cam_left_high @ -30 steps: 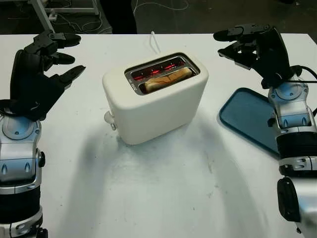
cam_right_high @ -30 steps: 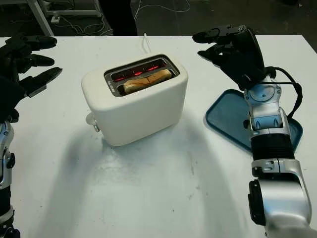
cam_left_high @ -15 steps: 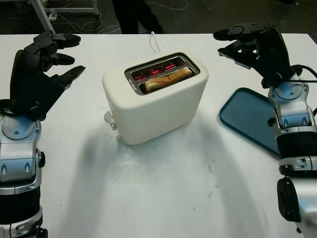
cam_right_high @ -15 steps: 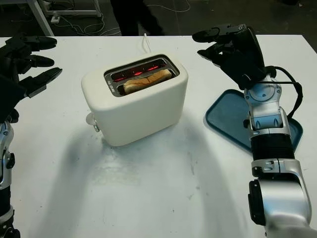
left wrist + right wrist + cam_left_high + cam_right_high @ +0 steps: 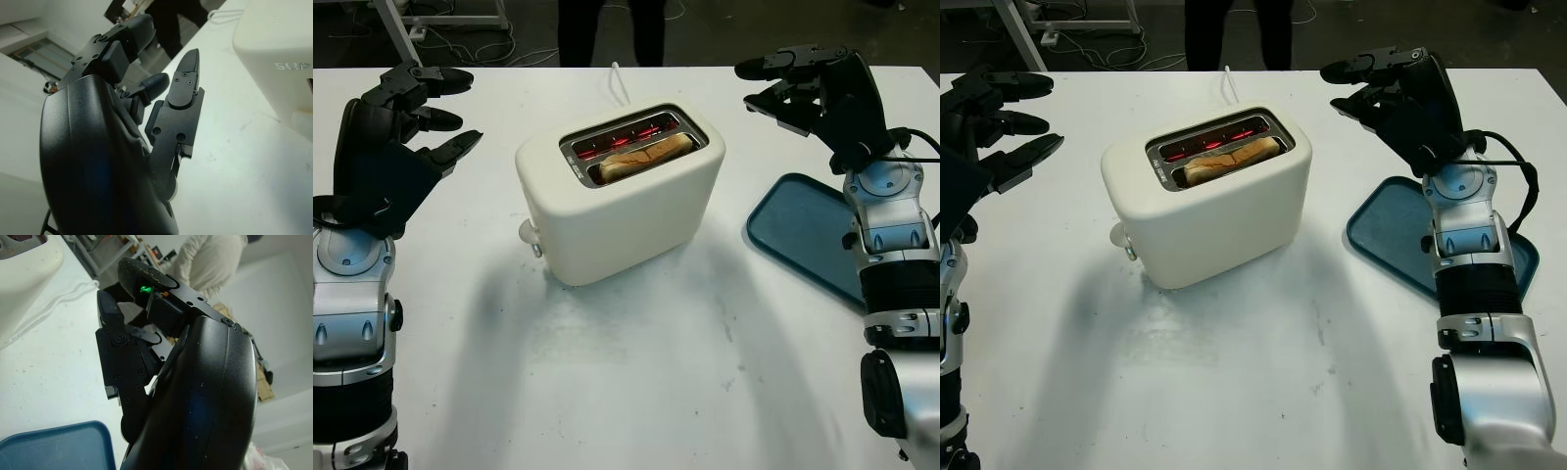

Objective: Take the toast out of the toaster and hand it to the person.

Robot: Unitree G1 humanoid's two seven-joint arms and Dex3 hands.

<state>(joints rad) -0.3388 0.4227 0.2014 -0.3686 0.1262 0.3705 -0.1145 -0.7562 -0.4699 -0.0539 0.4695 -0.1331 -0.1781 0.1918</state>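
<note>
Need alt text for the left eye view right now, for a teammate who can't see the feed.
A cream toaster stands mid-table with a slice of toast in its near slot, elements glowing red. The left hand and right hand are raised open on either side; a blue tray lies by the right arm, and a person's legs stand beyond the table.

Black 3-finger left hand [image 5: 396, 137] and right hand [image 5: 813, 88], silver forearms.

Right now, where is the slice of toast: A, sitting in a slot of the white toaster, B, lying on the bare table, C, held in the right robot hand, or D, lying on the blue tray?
A: the browned slice of toast sits in the front slot of the cream-white plastic toaster, beside the glowing red elements.
</note>
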